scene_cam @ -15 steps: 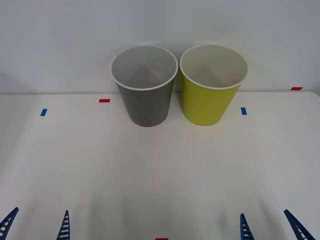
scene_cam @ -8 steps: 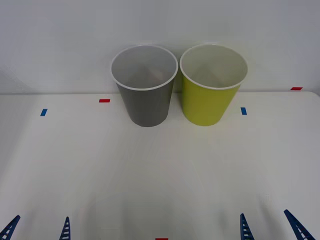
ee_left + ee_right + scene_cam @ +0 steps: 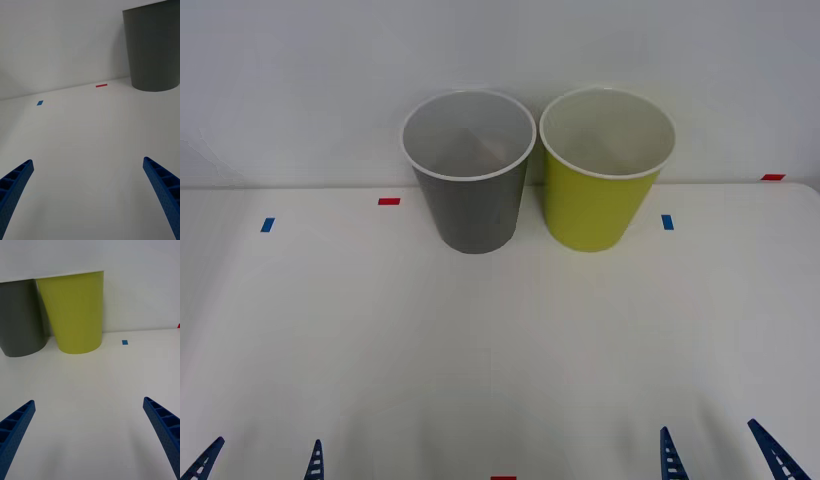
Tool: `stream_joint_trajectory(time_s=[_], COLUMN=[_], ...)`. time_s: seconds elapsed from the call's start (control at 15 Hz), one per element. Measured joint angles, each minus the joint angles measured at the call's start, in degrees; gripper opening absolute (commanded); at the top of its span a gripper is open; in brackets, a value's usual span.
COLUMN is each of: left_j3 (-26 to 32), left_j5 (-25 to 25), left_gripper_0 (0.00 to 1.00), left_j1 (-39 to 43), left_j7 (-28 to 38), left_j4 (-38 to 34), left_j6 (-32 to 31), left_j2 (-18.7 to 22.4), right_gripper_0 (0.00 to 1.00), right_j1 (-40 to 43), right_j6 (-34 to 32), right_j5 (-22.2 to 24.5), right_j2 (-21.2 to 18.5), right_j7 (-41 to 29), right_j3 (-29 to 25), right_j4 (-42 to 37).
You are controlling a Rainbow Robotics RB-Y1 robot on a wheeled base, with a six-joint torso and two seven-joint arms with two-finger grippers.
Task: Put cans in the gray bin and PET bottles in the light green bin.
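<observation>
The gray bin (image 3: 473, 205) stands upright at the back of the white table, touching the wall side. The light green bin (image 3: 595, 205) stands close beside it on its right. In the right wrist view, the light green bin (image 3: 75, 315) is ahead with the gray bin (image 3: 20, 318) next to it. The gray bin (image 3: 153, 48) also stands ahead in the left wrist view. My left gripper (image 3: 263, 462) and right gripper (image 3: 715, 455) hang open at the table's near edge, far from both bins, holding nothing. The cans and PET bottles are out of view.
Small tape marks lie on the white table (image 3: 500, 340): a red one (image 3: 388, 201) and a blue one (image 3: 267, 224) to the left, a blue one (image 3: 667, 221) and a red one (image 3: 772, 177) to the right. A plain wall rises right behind the bins.
My left gripper's fingertips have drawn back toward the near edge of the front view. The right gripper and both bins have not moved.
</observation>
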Motion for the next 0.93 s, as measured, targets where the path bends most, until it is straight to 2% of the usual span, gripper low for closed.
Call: stream_joint_trajectory(time_s=[0.93], left_j3=[-0.01], left_j5=[0.0], left_gripper_0=[1.0], left_j1=[0.0], left_j7=[0.0], left_j4=[0.0], left_j6=[0.0], left_j2=[0.0], right_gripper_0=[1.0], right_j1=[0.0], right_j6=[0.0], right_j5=[0.0], right_j2=[0.0], right_j7=[0.0], right_j3=[0.0], right_j4=[0.0])
